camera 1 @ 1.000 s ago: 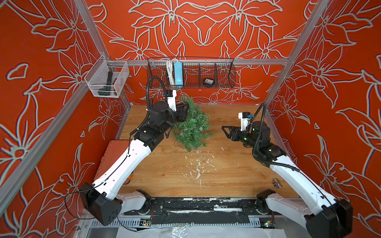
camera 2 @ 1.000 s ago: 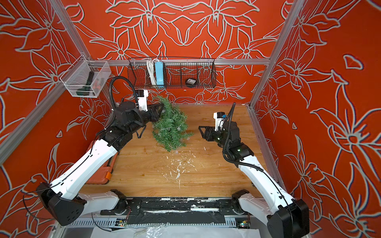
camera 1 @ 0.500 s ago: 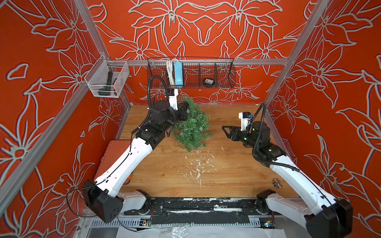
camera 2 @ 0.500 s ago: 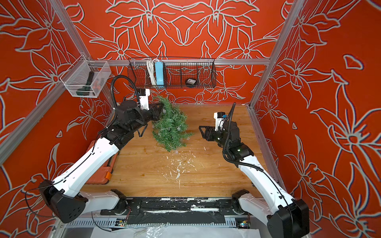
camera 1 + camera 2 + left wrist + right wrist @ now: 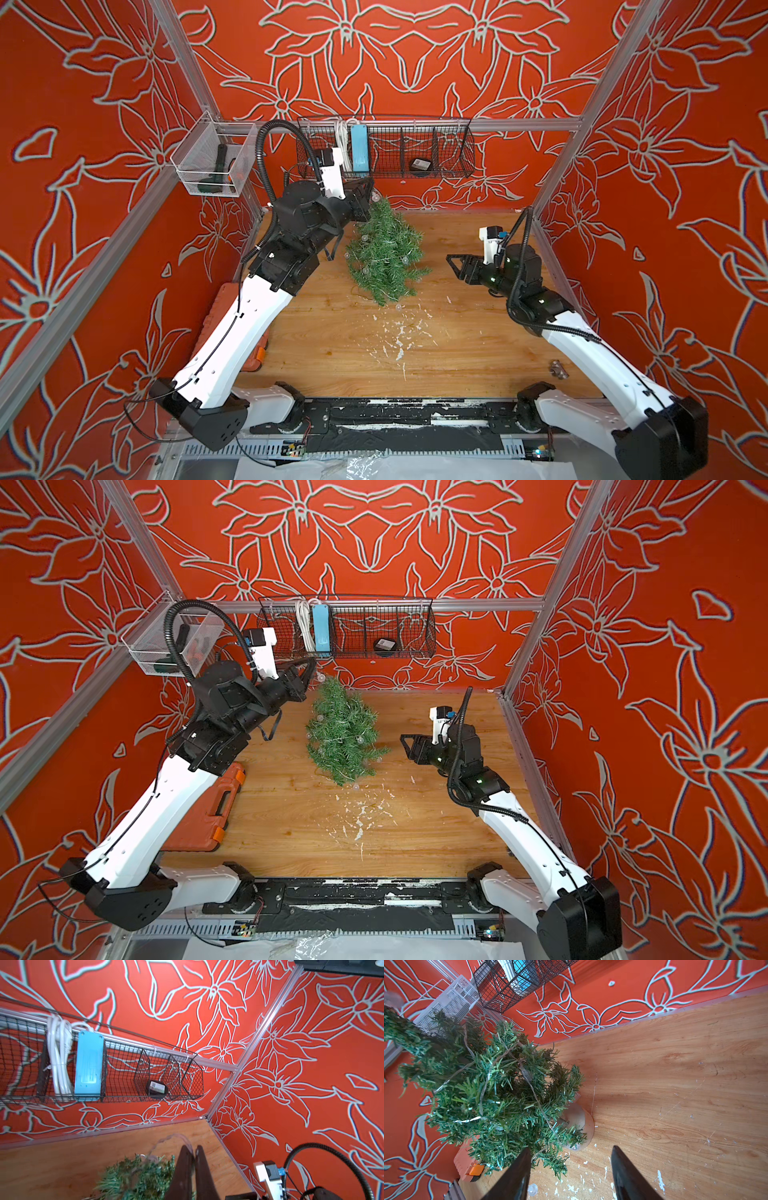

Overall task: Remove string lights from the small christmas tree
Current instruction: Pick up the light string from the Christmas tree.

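The small christmas tree (image 5: 384, 257) (image 5: 343, 737) is green and bristly and stands on a round wooden base (image 5: 580, 1120) at the back middle of the wooden floor. The string lights (image 5: 529, 1082), a thin pale wire with clear bulbs (image 5: 405, 259), wind through its branches. My left gripper (image 5: 369, 185) (image 5: 311, 662) (image 5: 194, 1148) hangs just above the tree's top, shut on a loop of the wire (image 5: 170, 1137) that runs down into the needles. My right gripper (image 5: 451, 262) (image 5: 405, 742) (image 5: 570, 1150) is open, about halfway up the tree beside the tree's right side, holding nothing. One loose bulb (image 5: 532, 1188) lies on the floor.
A black wire basket (image 5: 440, 145) on the back wall holds a white coiled cable and a blue box. A clear bin (image 5: 212, 166) hangs at the back left. An orange case (image 5: 220, 800) lies by the left wall. White flecks (image 5: 399, 336) litter the floor.
My left gripper has shut on the wire at the tree's top and moved up and back with it. The right arm has not moved.
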